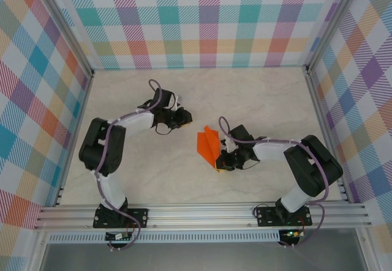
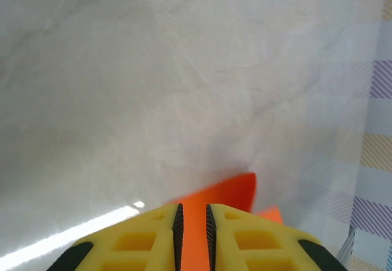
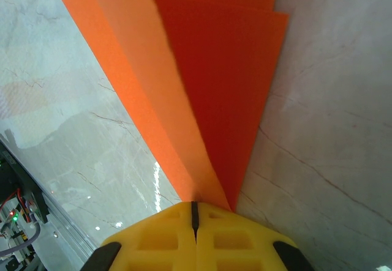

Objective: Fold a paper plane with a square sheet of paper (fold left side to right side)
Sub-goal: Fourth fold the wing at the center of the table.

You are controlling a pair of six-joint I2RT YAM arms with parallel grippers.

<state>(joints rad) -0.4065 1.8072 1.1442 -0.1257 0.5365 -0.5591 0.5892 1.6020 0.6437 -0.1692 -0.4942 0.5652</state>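
Pinching paper plane (image 1: 207,144): right tool (image 1: 222,164); left tool (image 1: 185,119) near, plaid walls (image 1: 208,20) around

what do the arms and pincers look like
Both the left arm and right arm have white links, bulky black joints and a purple cable along them. The left pincer and right pincer have yellow fingers with square pockets and black inner strips.
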